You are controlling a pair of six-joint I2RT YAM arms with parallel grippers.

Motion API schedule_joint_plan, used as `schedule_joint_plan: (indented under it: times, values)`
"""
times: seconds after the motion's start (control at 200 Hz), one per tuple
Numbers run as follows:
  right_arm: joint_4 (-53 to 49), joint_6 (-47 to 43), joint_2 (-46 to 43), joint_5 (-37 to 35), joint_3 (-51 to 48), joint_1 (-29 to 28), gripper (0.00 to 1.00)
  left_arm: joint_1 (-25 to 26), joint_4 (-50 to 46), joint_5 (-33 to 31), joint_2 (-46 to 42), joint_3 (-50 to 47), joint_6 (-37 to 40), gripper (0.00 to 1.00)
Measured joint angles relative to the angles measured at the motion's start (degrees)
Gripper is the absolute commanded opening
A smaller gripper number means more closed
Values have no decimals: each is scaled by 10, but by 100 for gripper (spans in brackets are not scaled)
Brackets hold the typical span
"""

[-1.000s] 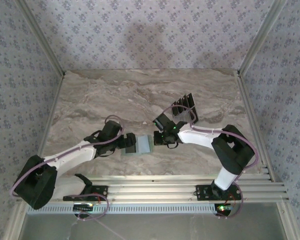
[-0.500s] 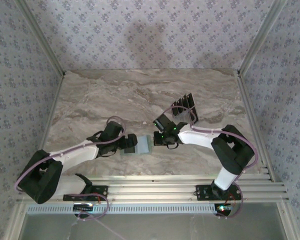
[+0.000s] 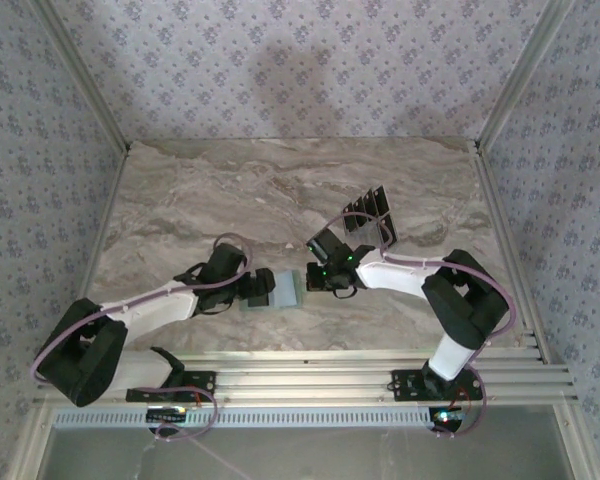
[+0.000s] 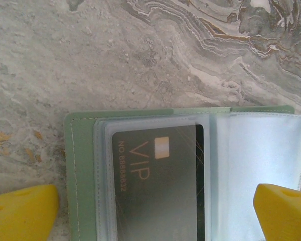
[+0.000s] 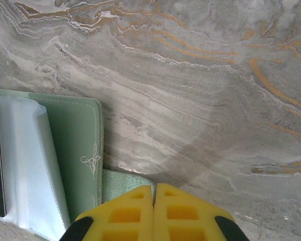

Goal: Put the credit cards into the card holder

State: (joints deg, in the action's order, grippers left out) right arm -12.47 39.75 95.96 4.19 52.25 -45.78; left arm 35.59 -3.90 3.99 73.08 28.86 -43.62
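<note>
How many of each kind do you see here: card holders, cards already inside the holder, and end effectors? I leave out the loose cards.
Card holder: 1
Card inside it: 1
End effectors: 2 (left end effector open, right end effector shut)
Total: 4
</note>
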Motion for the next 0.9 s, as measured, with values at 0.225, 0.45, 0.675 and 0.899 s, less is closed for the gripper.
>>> schedule_joint_plan:
  times: [0.225, 0.45, 0.675, 0.899]
  values:
    - [10, 5, 9, 5, 0, 0, 0, 0, 12, 20, -51, 0, -12, 100]
    - [17, 10, 16, 12, 0, 0, 0, 19, 44, 29, -85, 0, -44, 100]
    - [25, 14, 16, 12, -6, 2, 0, 91, 88, 20, -39, 11, -72, 100]
    - [34, 22, 14, 18, -16, 11, 16, 130, 134, -6, 10, 22, -97, 100]
